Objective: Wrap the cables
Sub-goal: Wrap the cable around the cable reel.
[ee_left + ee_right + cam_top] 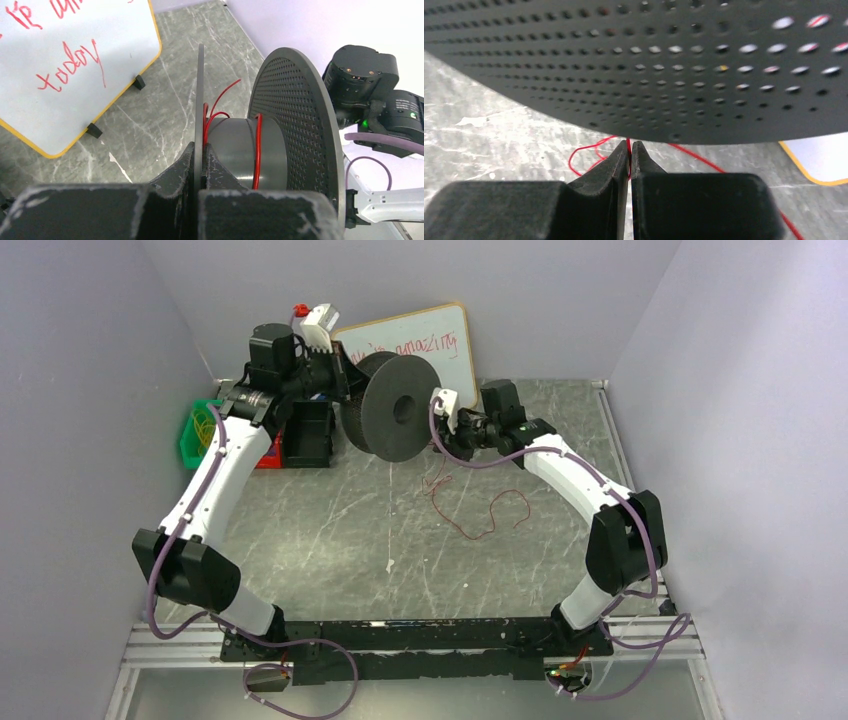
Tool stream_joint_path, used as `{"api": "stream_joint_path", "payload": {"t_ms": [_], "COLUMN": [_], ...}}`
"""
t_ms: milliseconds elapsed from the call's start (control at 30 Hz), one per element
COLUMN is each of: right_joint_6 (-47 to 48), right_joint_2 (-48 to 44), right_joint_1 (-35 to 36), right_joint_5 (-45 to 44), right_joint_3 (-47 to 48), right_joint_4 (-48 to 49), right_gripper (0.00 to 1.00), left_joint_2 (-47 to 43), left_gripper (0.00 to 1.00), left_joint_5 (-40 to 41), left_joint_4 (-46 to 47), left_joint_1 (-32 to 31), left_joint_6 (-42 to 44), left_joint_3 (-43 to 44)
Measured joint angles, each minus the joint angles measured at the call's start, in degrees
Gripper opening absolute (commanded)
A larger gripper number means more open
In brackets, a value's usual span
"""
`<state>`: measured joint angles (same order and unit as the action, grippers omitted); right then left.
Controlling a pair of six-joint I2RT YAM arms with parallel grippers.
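Note:
A black spool (392, 405) hangs above the table at the back centre. My left gripper (204, 146) is shut on its thin flange (200, 90), holding it up. Thin red cable (258, 150) is wound round the grey core, with a loose end sticking up by the flange. My right gripper (629, 146) is shut on the red cable (628, 150), just under the perforated flange (664, 70). In the top view the right gripper (447, 423) sits at the spool's right side. The loose cable (490, 515) trails in curls on the table below.
A whiteboard (425, 345) with red writing leans on the back wall behind the spool. A green bin (198, 435) with yellow wire loops, a red box and a black box (308, 435) stand at the back left. Grey walls close in both sides.

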<state>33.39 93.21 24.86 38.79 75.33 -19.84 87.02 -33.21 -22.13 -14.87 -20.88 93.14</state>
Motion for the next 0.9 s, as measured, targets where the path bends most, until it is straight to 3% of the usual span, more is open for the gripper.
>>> {"api": "stream_joint_path", "payload": {"t_ms": [900], "right_joint_6": [5.27], "right_joint_2": [-0.76], "right_joint_1": [-0.42], "right_joint_5": [0.24], "right_joint_3": [-4.85], "right_joint_4": [7.56], "right_gripper": [0.24], "left_joint_2": [0.00], "left_gripper": [0.02], "left_joint_5": [-5.73], "left_joint_4": [1.68], "left_joint_1": [1.29], "left_joint_6": [-6.08], "left_joint_3": [0.76]}}
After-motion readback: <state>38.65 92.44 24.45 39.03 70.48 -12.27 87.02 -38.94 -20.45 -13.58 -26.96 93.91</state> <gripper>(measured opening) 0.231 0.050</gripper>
